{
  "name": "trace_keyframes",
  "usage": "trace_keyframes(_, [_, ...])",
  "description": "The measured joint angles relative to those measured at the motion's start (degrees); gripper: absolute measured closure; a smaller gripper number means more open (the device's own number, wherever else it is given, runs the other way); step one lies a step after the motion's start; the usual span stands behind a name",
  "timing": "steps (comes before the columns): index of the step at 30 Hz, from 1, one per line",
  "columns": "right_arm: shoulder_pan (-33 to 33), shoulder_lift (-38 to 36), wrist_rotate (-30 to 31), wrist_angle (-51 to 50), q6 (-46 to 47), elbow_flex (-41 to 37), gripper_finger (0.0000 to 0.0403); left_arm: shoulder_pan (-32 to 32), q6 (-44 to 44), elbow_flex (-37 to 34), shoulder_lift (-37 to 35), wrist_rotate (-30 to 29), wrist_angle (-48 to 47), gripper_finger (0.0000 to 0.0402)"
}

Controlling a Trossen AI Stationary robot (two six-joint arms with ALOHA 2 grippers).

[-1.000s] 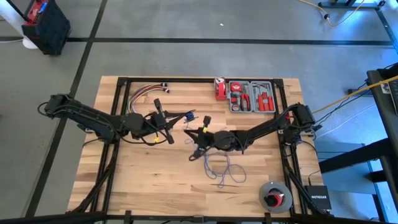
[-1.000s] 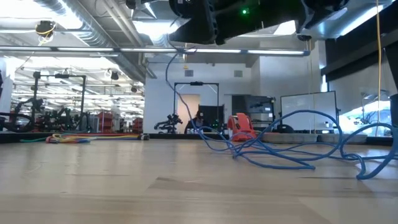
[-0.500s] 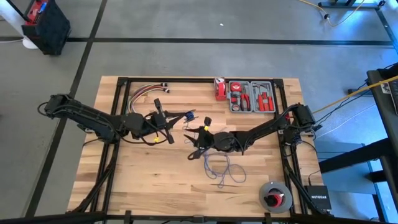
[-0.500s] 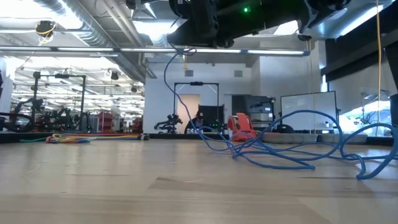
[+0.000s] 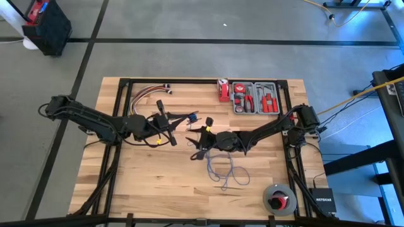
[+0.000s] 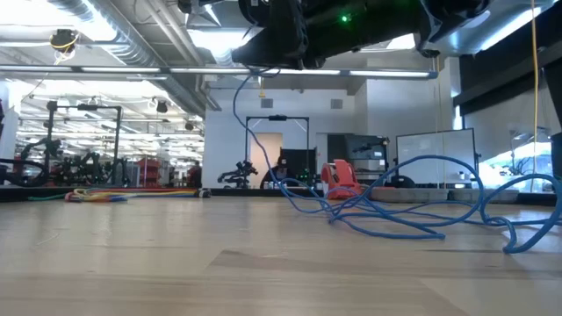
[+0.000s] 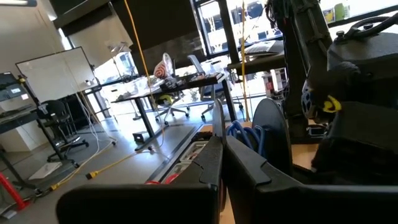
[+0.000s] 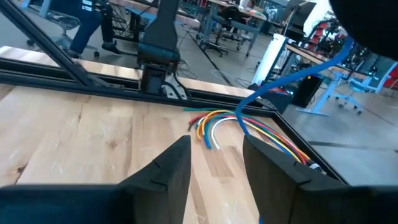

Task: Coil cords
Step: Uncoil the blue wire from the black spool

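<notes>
The right gripper (image 5: 197, 140) hung near the middle of the table (image 5: 151, 183) with its two fingers (image 8: 273, 165) spread apart and nothing between them; through the gap wood, the far frame rail, coloured wires and a blue cord showed. The left gripper (image 5: 169, 120) sat just off at about ten o'clock from it, fingers (image 7: 214, 158) pressed together. A strand of the cords (image 6: 369, 206) rose from the tabletop up to the arms overhead, but I could not tell whether the closed left fingers pinched it.

The rest of the cords (image 5: 224, 169) lay in loose, uneven blue-violet loops on the wood, at about five o'clock from the right gripper and partly under that arm's forearm. From table height they sprawled in low arcs across the right half of the surface.

Toward two o'clock, at the table's back edge, stood a grey tool tray (image 5: 255, 98) holding red-handled hand tools, pliers among them I think, laid side by side in its compartments. Touching or just beside its left end was a small red tape measure (image 5: 223, 89). At five o'clock, near the front right corner, a grey spool (image 5: 279, 198) with a red and black centre rested well clear of the cords.

At eleven o'clock, by the back rail, lay a bundle of red, yellow and white wires (image 5: 146, 93), curving behind the left arm. A small blue piece (image 5: 192, 117) sat between the two grippers, too small to make out.
</notes>
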Motion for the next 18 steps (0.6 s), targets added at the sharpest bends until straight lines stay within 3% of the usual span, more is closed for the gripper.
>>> trace_keyframes(18, [-3.3,0.0,-3.6,-5.1,3.0,0.0,0.0253,0.0,-0.3,0.0,0.0,0.0,0.0,0.0396])
